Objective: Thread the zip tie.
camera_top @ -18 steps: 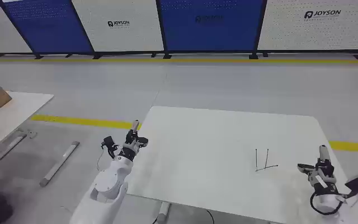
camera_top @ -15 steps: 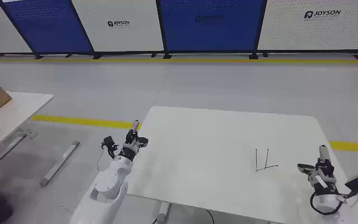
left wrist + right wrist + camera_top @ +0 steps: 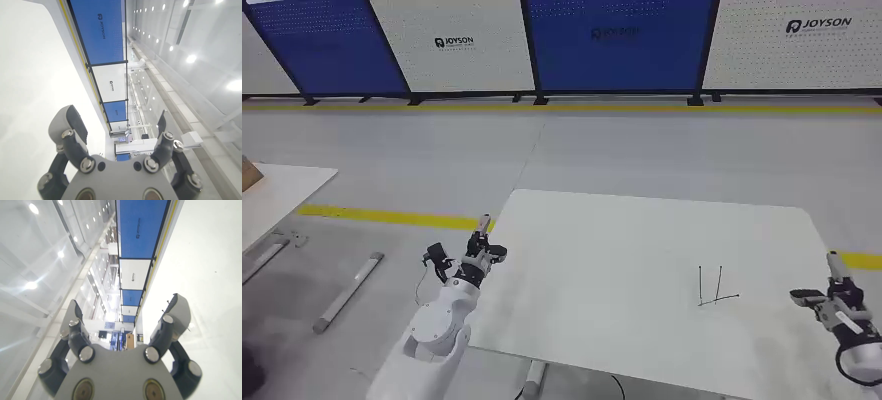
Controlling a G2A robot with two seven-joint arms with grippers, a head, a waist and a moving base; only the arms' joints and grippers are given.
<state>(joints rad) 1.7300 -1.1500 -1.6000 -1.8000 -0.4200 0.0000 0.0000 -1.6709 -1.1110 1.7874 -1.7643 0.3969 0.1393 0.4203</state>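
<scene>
Three zip ties (image 3: 701, 286): thin black strips lying flat on the white table (image 3: 622, 260), toward its right side and nearer its front edge than its back.
Long axes: two strips run side by side from front to back of the table. The third lies crosswise at their near ends, running toward the table's right edge.
Right gripper (image 3: 812, 277): at the table's right edge, fingers spread wide with nothing between them. The ties lie just inboard of it, near but apart.
Left gripper (image 3: 488, 240): at the table's left edge, also spread and empty, well apart from the ties.
Nearer arm: the right one, by my judgement best placed for a first pickup.
</scene>
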